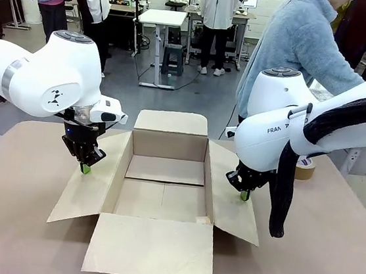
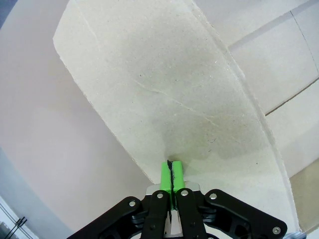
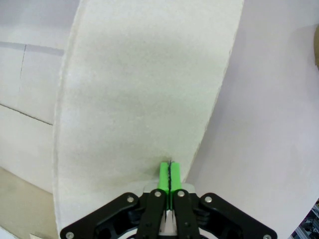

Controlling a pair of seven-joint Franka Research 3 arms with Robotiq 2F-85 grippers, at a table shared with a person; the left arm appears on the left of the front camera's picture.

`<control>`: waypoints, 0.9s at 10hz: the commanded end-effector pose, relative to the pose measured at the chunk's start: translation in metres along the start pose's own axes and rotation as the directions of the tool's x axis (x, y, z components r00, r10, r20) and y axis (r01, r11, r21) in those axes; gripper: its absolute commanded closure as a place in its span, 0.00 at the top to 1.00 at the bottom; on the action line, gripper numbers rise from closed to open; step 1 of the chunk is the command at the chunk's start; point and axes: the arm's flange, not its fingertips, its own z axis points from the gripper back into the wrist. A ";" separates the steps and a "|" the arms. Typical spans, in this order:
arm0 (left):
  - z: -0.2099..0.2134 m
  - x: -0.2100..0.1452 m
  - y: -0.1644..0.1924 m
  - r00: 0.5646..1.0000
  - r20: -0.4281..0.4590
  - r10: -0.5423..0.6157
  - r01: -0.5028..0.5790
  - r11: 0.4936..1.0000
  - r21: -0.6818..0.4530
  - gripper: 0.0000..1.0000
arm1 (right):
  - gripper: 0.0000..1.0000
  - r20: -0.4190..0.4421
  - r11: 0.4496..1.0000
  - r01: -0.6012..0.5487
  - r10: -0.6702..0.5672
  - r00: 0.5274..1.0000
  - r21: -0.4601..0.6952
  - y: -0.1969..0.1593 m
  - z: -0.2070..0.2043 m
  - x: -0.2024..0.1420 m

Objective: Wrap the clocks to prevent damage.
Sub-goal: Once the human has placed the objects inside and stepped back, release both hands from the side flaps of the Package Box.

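**Open cardboard box with its side flaps pinned by two robot arms**

A brown cardboard box [image 1: 169,145] is seen at the middle of the surface [image 1: 16,210], with its front flap [image 1: 150,247] reaching almost to the near edge. All four flaps are folded outward and the bare cardboard floor is exposed.

The left fingers [image 1: 85,167] are closed tight, green pads together with nothing between them. Their tips appear pressed down on the left flap [image 1: 87,192], on the side toward the surface's left edge. The right fingers [image 1: 245,196] are closed in the same way, gripping nothing, and are set on the right flap [image 1: 235,212]. In both wrist views the joined pads are shown meeting pale cardboard at their tips.

The flaps are judged to be pinned like this so that the box is steadied and its mouth is held wide for something to be lowered in. A person [image 1: 298,51] in a light blue top is standing at the far edge, toward its right end. A brown tape roll [image 1: 305,168] is lying near the far right corner, presumably set by for sealing.

Where the clocks lie cannot be told. Nothing wrapped is found inside the box or by either flap, so no relation to the fingers can be given.
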 end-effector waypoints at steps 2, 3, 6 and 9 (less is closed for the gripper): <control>0.002 -0.001 0.001 1.000 0.004 -0.005 0.005 1.000 0.010 0.00 | 0.01 -0.004 1.000 0.008 -0.008 1.000 -0.011 0.003 -0.001 -0.001; 0.002 -0.001 0.001 1.000 0.004 -0.005 0.005 1.000 0.010 0.00 | 0.01 -0.004 1.000 0.008 -0.008 1.000 -0.011 0.003 -0.001 -0.001; 0.002 -0.001 0.001 1.000 0.004 -0.005 0.005 1.000 0.010 0.00 | 0.01 -0.004 1.000 0.008 -0.008 1.000 -0.011 0.003 -0.001 -0.001; 0.002 -0.001 0.001 1.000 0.004 -0.005 0.005 1.000 0.010 0.00 | 0.01 -0.004 1.000 0.008 -0.008 1.000 -0.011 0.003 -0.001 -0.001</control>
